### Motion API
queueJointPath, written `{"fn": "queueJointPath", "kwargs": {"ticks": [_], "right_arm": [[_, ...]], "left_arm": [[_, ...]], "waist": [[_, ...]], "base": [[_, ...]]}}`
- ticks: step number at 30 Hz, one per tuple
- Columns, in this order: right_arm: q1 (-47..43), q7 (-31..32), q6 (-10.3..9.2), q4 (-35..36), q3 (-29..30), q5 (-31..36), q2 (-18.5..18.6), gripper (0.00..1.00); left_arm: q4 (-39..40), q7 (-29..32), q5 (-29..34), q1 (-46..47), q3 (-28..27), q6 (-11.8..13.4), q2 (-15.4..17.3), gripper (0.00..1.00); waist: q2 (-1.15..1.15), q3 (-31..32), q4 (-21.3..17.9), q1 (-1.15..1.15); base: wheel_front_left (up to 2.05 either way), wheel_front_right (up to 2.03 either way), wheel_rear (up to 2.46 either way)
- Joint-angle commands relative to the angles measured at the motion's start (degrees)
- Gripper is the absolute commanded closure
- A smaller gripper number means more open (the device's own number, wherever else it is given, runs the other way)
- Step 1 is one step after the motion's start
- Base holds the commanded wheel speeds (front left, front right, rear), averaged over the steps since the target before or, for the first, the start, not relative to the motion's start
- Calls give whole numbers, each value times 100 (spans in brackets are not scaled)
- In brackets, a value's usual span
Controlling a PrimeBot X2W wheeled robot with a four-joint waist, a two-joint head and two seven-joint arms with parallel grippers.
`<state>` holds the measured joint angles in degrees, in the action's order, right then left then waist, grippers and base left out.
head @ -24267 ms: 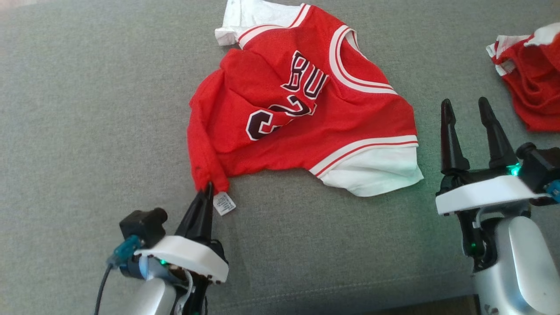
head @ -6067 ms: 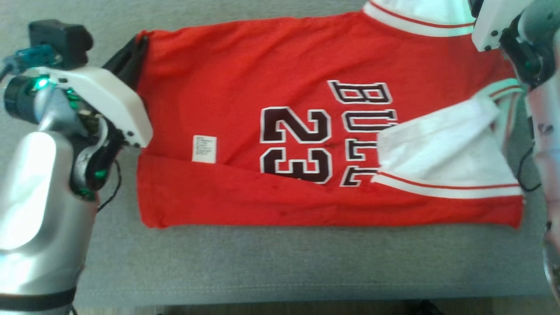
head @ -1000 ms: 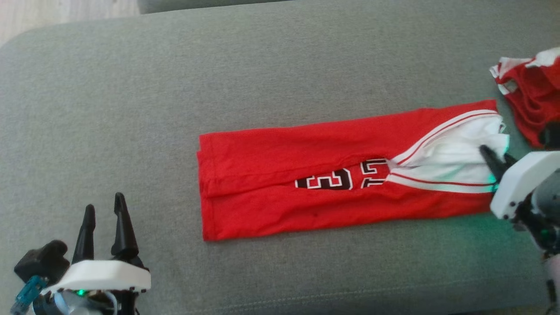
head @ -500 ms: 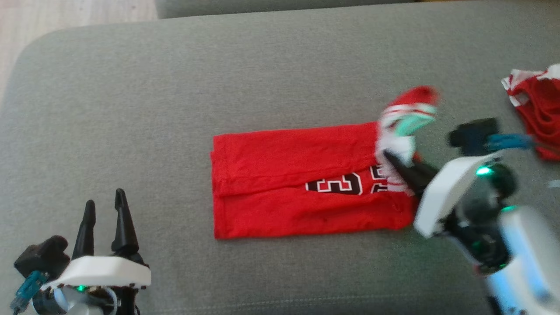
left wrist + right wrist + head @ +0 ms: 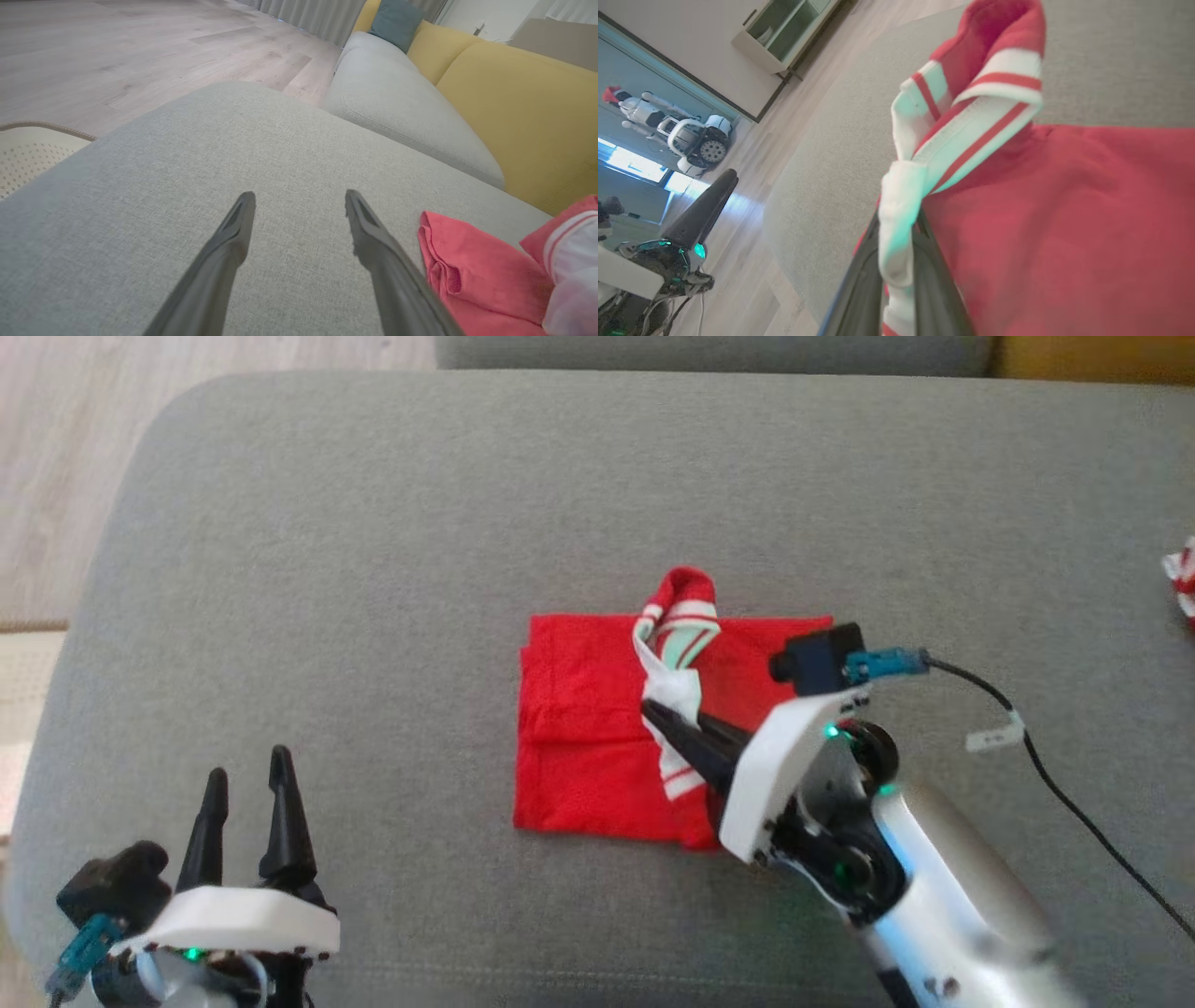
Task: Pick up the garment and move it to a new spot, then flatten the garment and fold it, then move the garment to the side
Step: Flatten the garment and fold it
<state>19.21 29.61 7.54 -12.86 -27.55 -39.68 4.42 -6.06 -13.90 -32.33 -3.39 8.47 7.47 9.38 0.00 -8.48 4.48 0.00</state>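
The right gripper [image 5: 655,711] is pinching the striped end of the garment [image 5: 579,728] above the red half lying beneath its fingers, likely to double it over, while the left gripper [image 5: 245,775] is waiting open, well apart.

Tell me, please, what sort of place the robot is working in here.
Most likely a living room, or a mock-up of one: the work surface is a grey upholstered seat, beside a sofa with yellow back cushions and a teal pillow, on a wood-plank floor.
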Motion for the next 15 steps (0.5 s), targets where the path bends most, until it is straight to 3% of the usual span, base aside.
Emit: {"fn": "queueJointPath", "kwargs": {"ticks": [1,12,13,14,15], "right_arm": [[407,-185,-5,13,-156,-126,-131,100],[1299,-1076,-5,-1401,-968,-1140,-153,100],[1370,-1160,-5,-1511,-1045,-1210,-153,86],[1433,-1258,-5,-1602,-1116,-1299,-153,56],[1488,-1354,-5,-1688,-1181,-1404,-153,4]], "left_arm": [[137,-39,20,250,-206,-29,69,0],[-2,-60,24,334,-154,-77,34,0],[-11,-62,25,340,-151,-79,32,0],[-20,-63,26,344,-148,-81,30,0],[-28,-64,26,345,-146,-81,29,0]], "waist": [[0,-81,115,0],[0,-163,422,0],[0,-166,433,0],[0,-166,441,0],[0,-165,445,0]], "base": [[0,0,0],[0,0,0],[0,0,0],[0,0,0],[0,0,0]]}}
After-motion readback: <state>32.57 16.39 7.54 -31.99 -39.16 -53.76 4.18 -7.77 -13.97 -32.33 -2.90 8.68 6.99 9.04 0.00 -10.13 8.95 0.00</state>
